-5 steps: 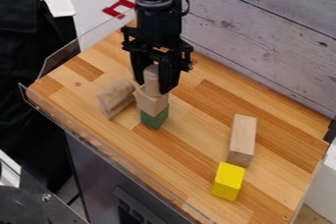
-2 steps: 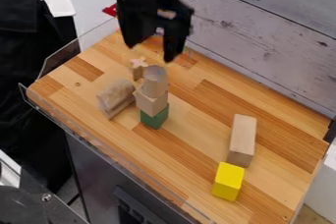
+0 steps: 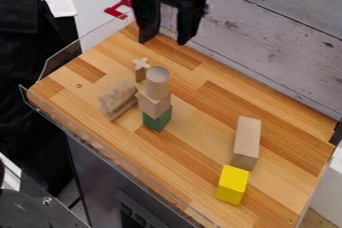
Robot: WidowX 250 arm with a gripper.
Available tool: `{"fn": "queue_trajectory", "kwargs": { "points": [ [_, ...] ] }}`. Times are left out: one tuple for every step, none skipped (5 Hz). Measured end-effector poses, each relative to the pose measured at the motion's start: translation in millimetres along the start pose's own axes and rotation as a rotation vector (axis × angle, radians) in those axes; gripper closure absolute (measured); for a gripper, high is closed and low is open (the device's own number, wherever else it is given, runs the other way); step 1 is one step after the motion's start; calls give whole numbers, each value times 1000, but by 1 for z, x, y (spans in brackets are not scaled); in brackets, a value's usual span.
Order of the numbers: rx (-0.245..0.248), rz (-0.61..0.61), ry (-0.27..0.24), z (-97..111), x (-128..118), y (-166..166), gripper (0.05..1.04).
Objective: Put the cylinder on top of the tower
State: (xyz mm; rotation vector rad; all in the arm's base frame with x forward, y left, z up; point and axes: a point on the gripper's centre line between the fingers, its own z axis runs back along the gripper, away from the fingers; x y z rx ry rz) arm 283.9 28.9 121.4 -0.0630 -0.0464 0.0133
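Atop a plain block [image 3: 153, 104], at the head of the tower: one cylinder [image 3: 157, 83], pale wood, upright, standing free. Beneath the plain block, one green block [image 3: 157, 121], serving as base on the table [image 3: 190, 104].

Gripper [image 3: 164, 39]: one, black, towards the far edge, clear of the tower. Jaws wide apart, nothing between them.

Condition: placement looks complete; what remains, by judgement, is to leave the stack alone.

Risks, in likely order:
Item. Topple by contact. A low or sideways pass of the gripper could clip the cylinder's top and tip it, or take the whole stack along.
Item. Slip at the middle joint. The plain block seems set slightly askew over the green one; a knock to the table could widen that offset.
Item. Roll. Should the cylinder fall on its side, its round wall would let it travel, perhaps against the grooved block [image 3: 117, 100] or the cross-topped piece [image 3: 140, 69], both near the tower.
Item. The long block [image 3: 247, 142] and yellow block [image 3: 232, 185], well apart from the stack: little threat unless pushed.

Labels and writing: none legible on any block; bare wood or plain colour throughout. No brand recorded.
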Motion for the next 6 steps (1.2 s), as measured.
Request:
{"fn": "queue_trajectory", "kwargs": {
  "points": [
    [28,16,6,-7,5,0,83],
    [26,22,-5,-8,8,-1,83],
    [21,29,2,-14,10,-1,83],
    [22,43,0,-15,10,3,83],
    [5,65,7,-22,12,9,83],
    [-5,109,11,-30,12,24,83]
  ]
}}
